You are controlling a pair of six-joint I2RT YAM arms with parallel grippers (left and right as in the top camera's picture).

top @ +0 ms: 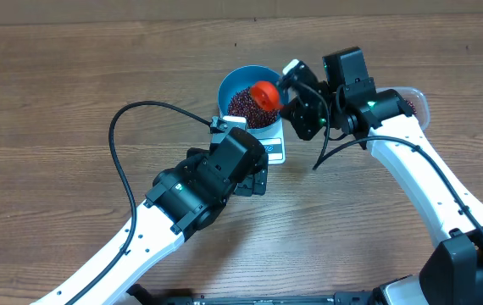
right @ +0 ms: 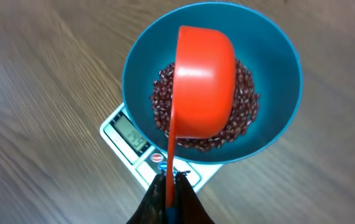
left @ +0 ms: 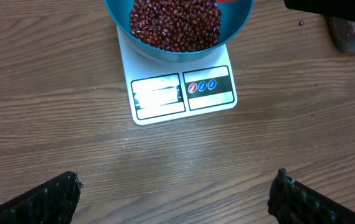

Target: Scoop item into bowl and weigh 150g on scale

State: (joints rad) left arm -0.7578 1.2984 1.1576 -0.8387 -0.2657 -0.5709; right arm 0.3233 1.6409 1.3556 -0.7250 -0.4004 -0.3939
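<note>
The light-blue bowl (top: 243,85) stands on the white scale (left: 184,93), and dark red beans (left: 176,23) fill its bottom. My right gripper (right: 170,179) is shut on the thin handle of an orange scoop (right: 203,81). The scoop hangs over the bowl (right: 271,56) with its underside turned up toward the wrist camera, above the beans (right: 246,106). The scoop (top: 265,93) also shows in the overhead view at the bowl's right side. My left gripper (left: 177,190) is open above bare wood just in front of the scale, with its fingers (left: 56,193) far apart and nothing between them.
A clear plastic tub (top: 418,103) with more beans sits behind the right arm, its corner (left: 352,34) showing in the left wrist view. One stray bean (left: 300,23) lies on the wood. The scale's display (right: 127,134) faces the left arm. Cables loop over the tabletop.
</note>
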